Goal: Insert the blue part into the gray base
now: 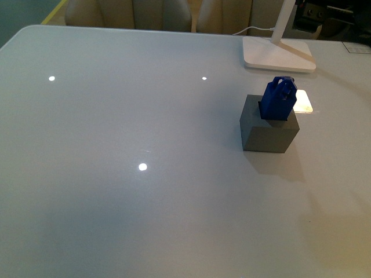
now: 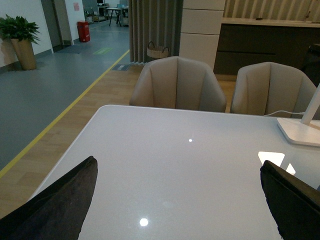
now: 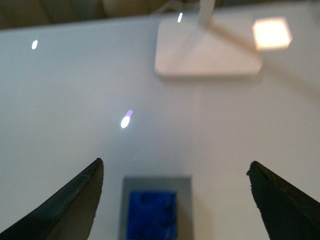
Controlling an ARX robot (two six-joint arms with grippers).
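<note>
The gray base (image 1: 268, 134) stands on the white table at the right of the front view. The blue part (image 1: 279, 98) sits in its top hole, leaning a little, with its loop handle up. Part of a black arm shows at the top right of the front view. My right gripper (image 3: 175, 172) hangs open above both; the blue part (image 3: 151, 215) and the gray base (image 3: 185, 205) lie between its dark fingers (image 3: 282, 207), touching neither. My left gripper (image 2: 177, 175) is open over bare table, with nothing between its fingers (image 2: 52, 205).
A white lamp base (image 1: 278, 53) with its stem and cable stands behind the gray base, also seen as the lamp base (image 3: 206, 50) in the right wrist view. Two beige chairs (image 2: 176, 84) stand at the table's far edge (image 2: 165, 108).
</note>
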